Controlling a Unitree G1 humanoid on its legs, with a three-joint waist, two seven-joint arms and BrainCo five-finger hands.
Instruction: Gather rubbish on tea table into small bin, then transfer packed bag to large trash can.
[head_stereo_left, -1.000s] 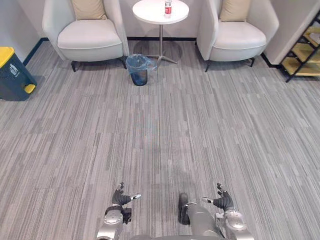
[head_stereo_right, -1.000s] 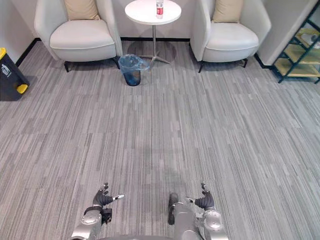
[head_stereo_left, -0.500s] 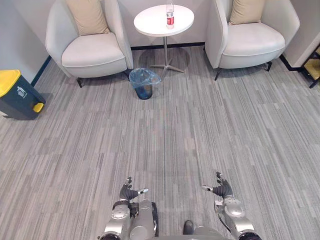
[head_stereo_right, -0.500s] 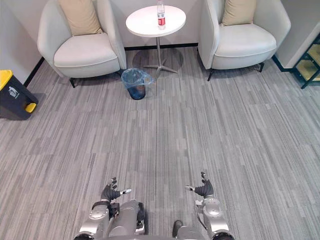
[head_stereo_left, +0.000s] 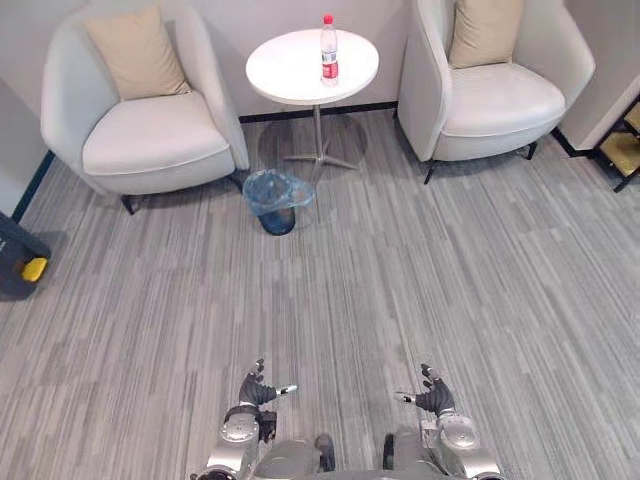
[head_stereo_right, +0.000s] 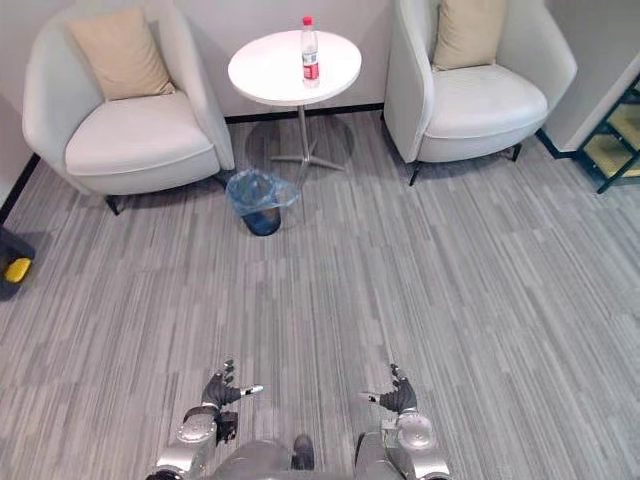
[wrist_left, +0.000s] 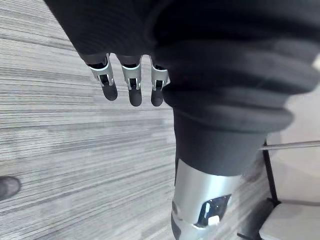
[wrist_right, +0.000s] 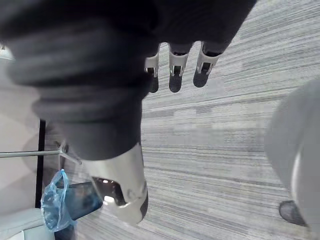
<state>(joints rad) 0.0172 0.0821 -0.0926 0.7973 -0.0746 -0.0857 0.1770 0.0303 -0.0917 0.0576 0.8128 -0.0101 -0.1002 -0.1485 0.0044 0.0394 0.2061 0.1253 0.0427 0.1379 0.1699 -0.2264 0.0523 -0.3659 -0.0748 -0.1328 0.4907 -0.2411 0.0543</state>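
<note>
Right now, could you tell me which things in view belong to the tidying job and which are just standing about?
Job: clear plastic bottle with red label; round white tea table; small bin lined with blue bag; dark trash can with yellow trim; left robot hand, right robot hand, both open.
Standing about: left white armchair; right white armchair.

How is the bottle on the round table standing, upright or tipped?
Upright: the bottle stands on its base on the round table, red cap at the top.
</note>
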